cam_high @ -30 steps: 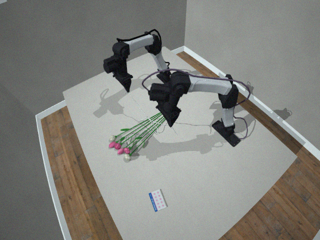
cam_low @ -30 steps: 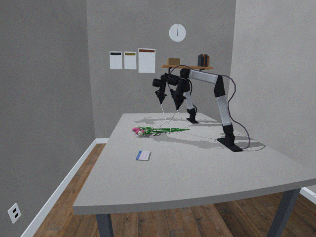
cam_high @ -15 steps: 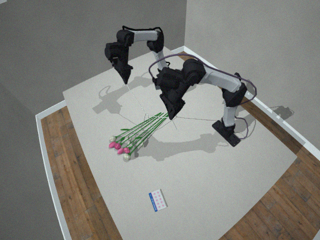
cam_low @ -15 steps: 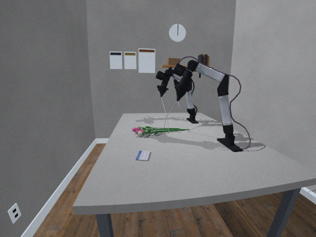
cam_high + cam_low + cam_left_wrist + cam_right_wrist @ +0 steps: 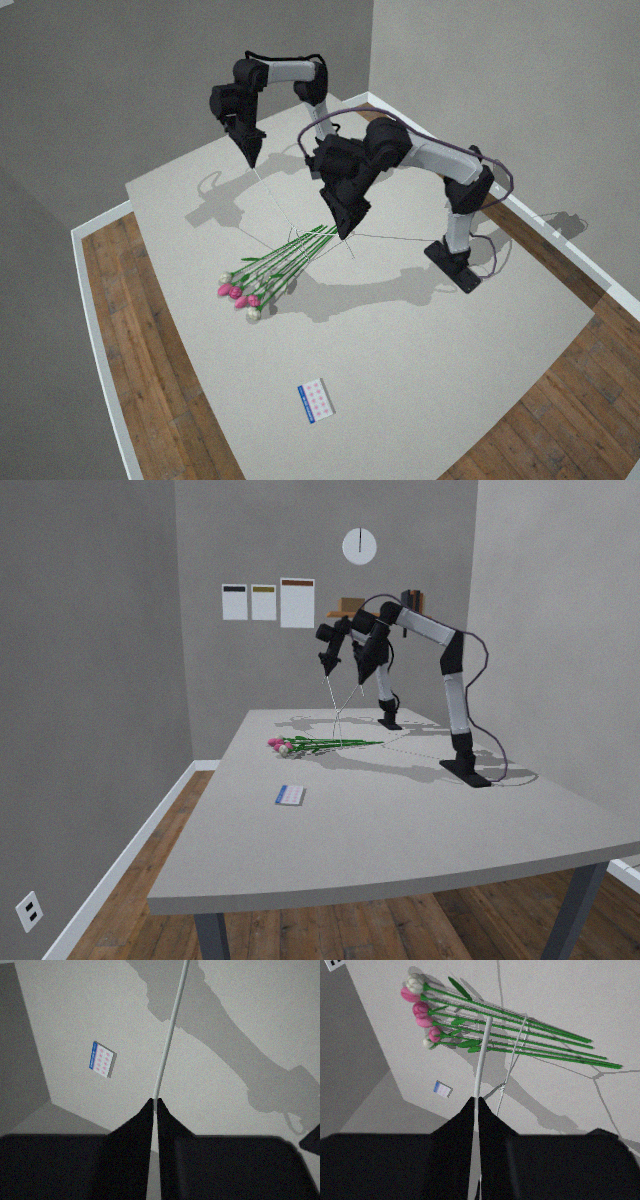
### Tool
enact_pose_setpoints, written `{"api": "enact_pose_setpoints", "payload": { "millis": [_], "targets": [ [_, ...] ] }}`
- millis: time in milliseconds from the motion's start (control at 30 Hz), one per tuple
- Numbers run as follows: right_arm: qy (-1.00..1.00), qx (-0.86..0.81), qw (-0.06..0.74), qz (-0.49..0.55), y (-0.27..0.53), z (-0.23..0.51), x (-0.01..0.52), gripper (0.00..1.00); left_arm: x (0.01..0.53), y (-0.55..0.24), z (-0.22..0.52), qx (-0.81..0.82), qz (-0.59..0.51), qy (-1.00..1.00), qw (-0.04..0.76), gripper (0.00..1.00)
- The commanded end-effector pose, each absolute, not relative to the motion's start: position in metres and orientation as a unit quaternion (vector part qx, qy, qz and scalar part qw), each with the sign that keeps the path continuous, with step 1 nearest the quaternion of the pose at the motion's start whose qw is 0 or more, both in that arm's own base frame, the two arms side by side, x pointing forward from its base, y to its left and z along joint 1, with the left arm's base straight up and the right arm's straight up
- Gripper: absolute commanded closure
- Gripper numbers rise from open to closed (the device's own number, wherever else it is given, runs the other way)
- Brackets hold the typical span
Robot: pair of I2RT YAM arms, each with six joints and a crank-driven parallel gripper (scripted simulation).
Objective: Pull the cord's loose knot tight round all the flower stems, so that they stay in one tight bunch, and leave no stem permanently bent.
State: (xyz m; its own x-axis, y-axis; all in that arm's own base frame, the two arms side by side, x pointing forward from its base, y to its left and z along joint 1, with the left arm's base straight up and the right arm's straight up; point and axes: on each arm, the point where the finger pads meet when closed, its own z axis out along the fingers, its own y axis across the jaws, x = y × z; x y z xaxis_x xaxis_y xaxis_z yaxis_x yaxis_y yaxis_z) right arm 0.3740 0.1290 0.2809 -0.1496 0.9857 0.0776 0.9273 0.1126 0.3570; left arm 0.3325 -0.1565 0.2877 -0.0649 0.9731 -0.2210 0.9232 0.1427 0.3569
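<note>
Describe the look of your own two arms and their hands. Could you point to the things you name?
The left arm (image 5: 439,157) (image 5: 426,627) and right arm (image 5: 292,72) (image 5: 383,684) have pale grey links and black joints. A purplish cable (image 5: 356,109) (image 5: 486,658) loops along the left; the right's cable (image 5: 281,59) is black. Left hand (image 5: 342,237) (image 5: 360,683) (image 5: 156,1101) and right hand (image 5: 253,166) (image 5: 326,675) (image 5: 476,1100) are black, with tapered fingers.

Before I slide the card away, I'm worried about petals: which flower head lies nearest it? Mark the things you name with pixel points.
The white head (image 5: 253,313) (image 5: 283,750) (image 5: 428,1042) on the card (image 5: 317,400) (image 5: 291,795) (image 5: 102,1059) (image 5: 443,1089) side; the other white one (image 5: 225,277) (image 5: 279,736) (image 5: 415,983) is on the far side.
</note>
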Motion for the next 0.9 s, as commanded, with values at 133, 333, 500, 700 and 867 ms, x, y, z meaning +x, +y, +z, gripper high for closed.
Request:
{"api": "enact_pose_setpoints", "payload": {
  "millis": [133,333,500,700,867],
  "targets": [
    [0.735,0.645,0.102,0.182,0.123,0.298,0.375,1.00,0.327,-0.152,0.297,0.653,0.066,0.723,0.214,1.00],
    [0.735,0.644,0.104,0.185,0.117,0.301,0.372,1.00,0.325,-0.144,0.295,0.654,0.064,0.725,0.209,1.00],
    [0.735,0.644,0.104,0.185,0.110,0.301,0.373,1.00,0.323,-0.139,0.295,0.654,0.061,0.725,0.207,1.00],
    [0.736,0.644,0.102,0.182,0.100,0.297,0.376,1.00,0.324,-0.130,0.296,0.653,0.065,0.724,0.214,1.00],
    [0.735,0.644,0.105,0.185,0.085,0.298,0.381,1.00,0.322,-0.114,0.296,0.652,0.067,0.724,0.213,1.00]
  ]
}}
